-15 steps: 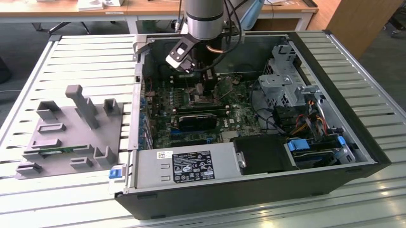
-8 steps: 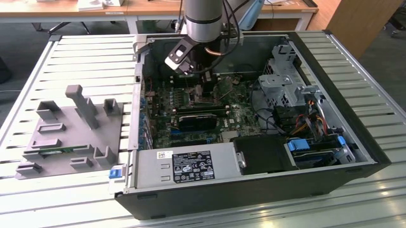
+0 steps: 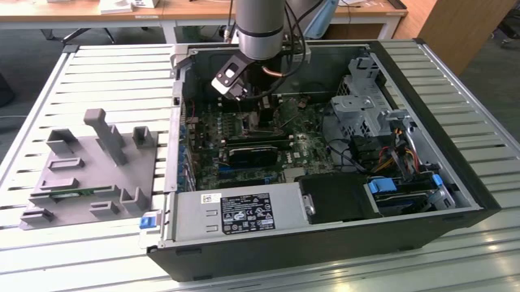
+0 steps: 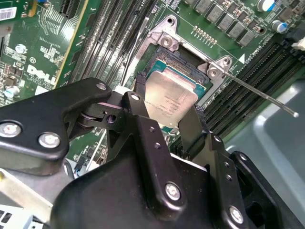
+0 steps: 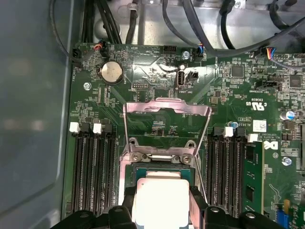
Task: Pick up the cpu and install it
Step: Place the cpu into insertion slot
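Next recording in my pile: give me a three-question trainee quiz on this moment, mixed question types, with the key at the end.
1. True or false: the metal retention frame is closed down over the cpu.
2. Multiple choice: the jaws of the gripper are A) open, holding nothing; B) shut on the cpu; C) shut, holding nothing.
3. Fill in: the grey fixture lies to the exterior view's ____ of the computer case.
Key: 1 false; 2 B; 3 left.
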Robot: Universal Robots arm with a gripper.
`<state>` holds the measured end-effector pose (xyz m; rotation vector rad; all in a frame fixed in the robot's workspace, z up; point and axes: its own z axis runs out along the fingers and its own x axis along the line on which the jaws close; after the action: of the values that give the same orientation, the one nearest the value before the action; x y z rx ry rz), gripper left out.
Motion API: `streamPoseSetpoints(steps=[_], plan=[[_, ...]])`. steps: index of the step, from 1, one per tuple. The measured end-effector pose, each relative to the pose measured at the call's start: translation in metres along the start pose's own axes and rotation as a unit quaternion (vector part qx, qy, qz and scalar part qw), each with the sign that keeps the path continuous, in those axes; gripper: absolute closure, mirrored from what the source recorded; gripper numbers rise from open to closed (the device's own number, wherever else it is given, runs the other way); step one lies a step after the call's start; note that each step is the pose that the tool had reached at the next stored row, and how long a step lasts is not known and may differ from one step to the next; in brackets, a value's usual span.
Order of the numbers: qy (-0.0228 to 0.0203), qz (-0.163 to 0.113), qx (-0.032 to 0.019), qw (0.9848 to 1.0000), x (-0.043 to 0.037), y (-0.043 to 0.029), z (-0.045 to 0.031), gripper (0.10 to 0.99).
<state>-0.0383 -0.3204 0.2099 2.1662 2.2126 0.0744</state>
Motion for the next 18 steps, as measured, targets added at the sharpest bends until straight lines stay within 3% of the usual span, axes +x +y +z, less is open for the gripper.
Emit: streamPoseSetpoints(steps=[18], plan=[[0.0000,0.006,0.0000,1.0000,0.0000,-0.0027,0.0115,0.561]])
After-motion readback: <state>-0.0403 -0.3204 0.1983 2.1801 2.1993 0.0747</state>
